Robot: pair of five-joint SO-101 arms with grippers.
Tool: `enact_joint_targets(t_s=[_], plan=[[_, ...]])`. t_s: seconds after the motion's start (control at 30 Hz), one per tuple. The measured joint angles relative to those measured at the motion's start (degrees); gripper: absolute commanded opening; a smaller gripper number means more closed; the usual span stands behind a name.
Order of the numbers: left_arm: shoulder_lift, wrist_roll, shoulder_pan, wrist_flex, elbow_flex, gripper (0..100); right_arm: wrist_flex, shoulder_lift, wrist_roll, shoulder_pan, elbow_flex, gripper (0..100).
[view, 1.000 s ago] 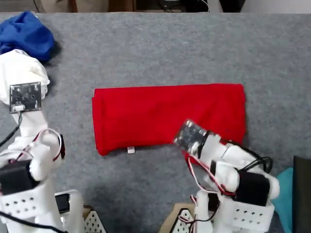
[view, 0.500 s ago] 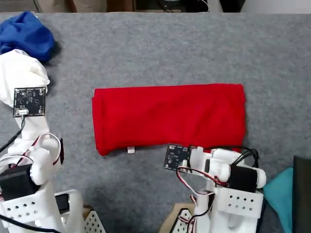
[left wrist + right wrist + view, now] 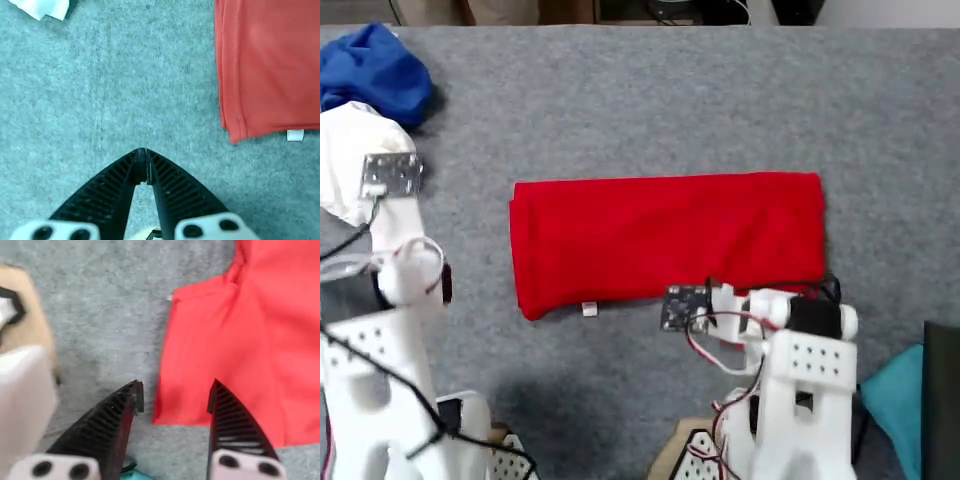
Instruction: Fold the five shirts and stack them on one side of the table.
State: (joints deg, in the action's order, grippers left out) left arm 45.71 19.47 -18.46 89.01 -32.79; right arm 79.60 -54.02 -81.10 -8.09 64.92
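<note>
A red shirt (image 3: pixel 665 240), folded into a long band, lies across the middle of the grey table. Its near right corner (image 3: pixel 235 355) sits just beyond my right gripper (image 3: pixel 175 392), which is open with the cloth's edge between its black fingers. The right arm (image 3: pixel 760 320) stands at the band's near edge. My left gripper (image 3: pixel 143 162) is shut and empty over bare felt, a short way from the band's left end (image 3: pixel 265 65) and its white tag (image 3: pixel 296 134). A white shirt (image 3: pixel 355 150) and a blue shirt (image 3: pixel 375 65) lie crumpled at the far left.
A teal shirt (image 3: pixel 895 395) lies at the near right beside a dark object (image 3: pixel 942 400) at the table's edge. The left arm (image 3: pixel 390 290) stands partly over the white shirt. A tan cardboard piece (image 3: pixel 22 315) lies near the right arm's base.
The right arm has drawn back off the red shirt toward its near edge. The left arm has lowered, its wrist shifting a little toward the far side.
</note>
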Motion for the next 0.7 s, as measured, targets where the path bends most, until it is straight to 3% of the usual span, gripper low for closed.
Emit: enact_joint_targets(t_s=[0.3,0.7], plan=[[-13.80,-0.70,0.00,0.00,10.29,2,-2.81,10.64,-6.51,-3.52,0.00,22.8],[-15.91,-0.79,0.00,0.00,10.99,2,-10.02,20.22,-9.05,-4.13,0.00,22.8]])
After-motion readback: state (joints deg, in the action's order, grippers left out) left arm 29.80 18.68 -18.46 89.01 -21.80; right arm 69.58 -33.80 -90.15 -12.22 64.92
